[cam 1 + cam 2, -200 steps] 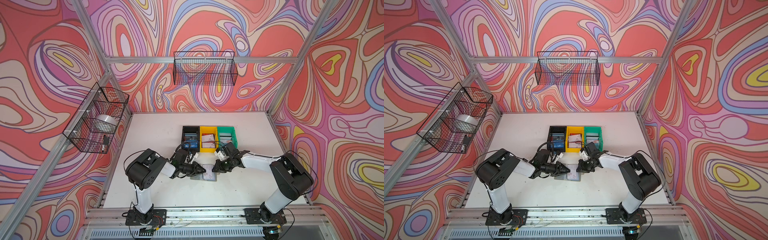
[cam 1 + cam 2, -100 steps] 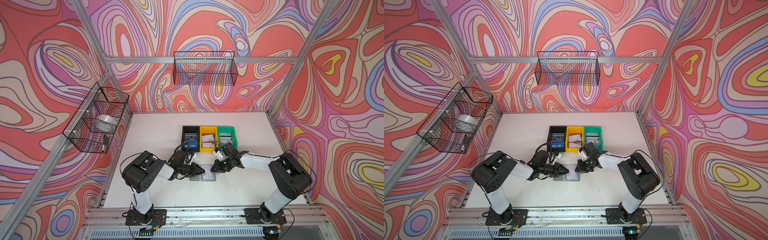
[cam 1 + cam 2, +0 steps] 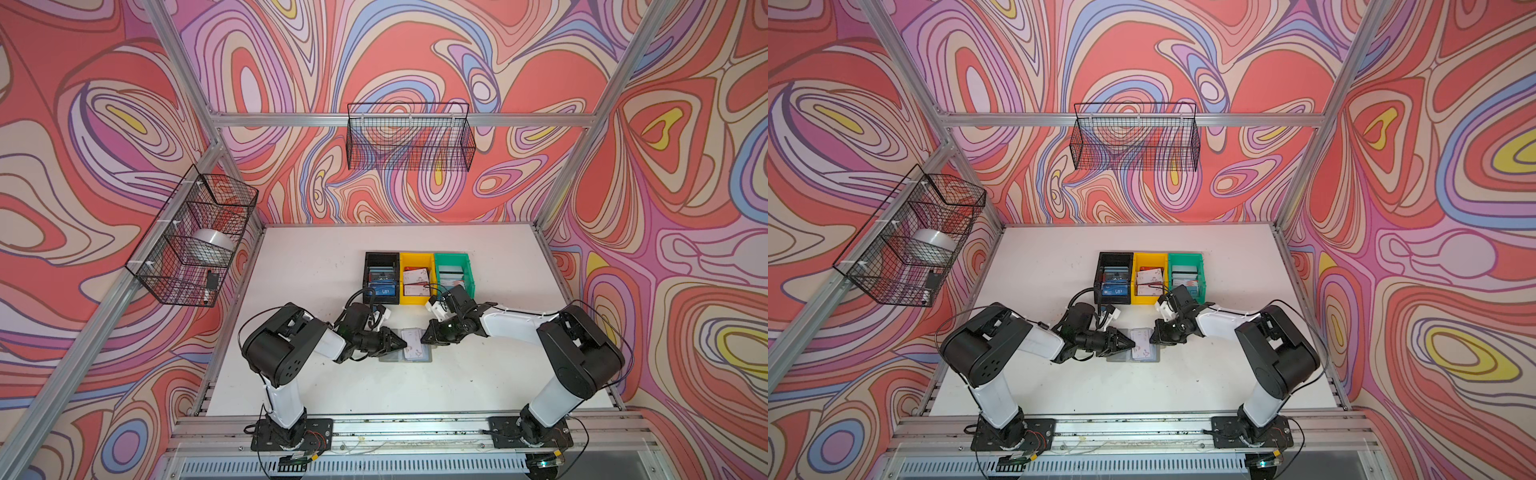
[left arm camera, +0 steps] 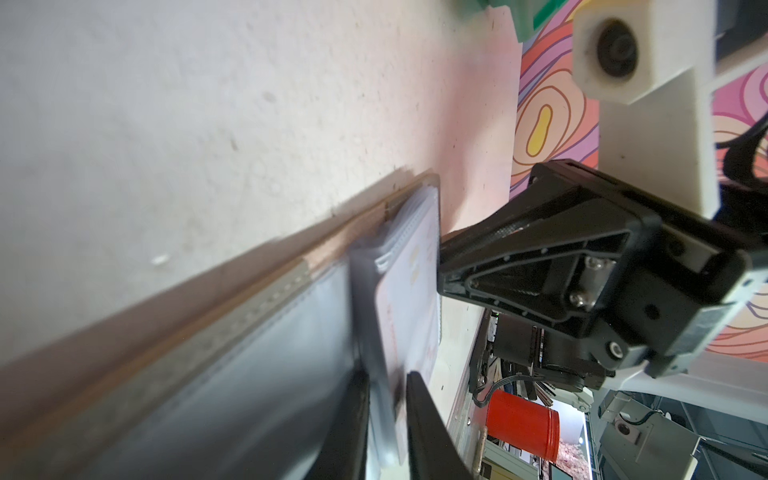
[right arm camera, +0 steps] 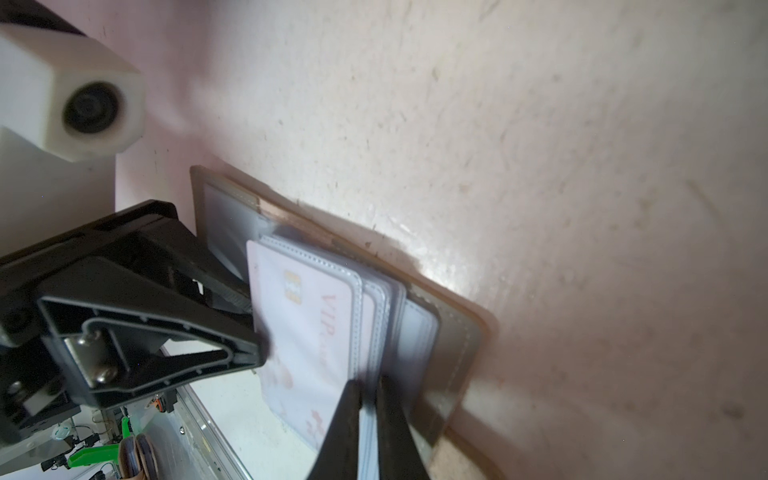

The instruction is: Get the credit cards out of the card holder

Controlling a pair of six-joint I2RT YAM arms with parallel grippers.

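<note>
Now the left gripper has its jaws part open at a credit card's edge; the right gripper clamps sleeves of the card holder.

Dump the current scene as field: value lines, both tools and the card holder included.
card holder: open, flat on table
clear sleeves: fanned, stacked on holder
credit card: white, red print, partly out of top sleeve
left tool: part open, at that card's exposed edge
right tool: closed on the clear sleeves
bins: black bin, yellow bin, green bin in a row behind holder, cards inside
status: card not yet fully out
</note>
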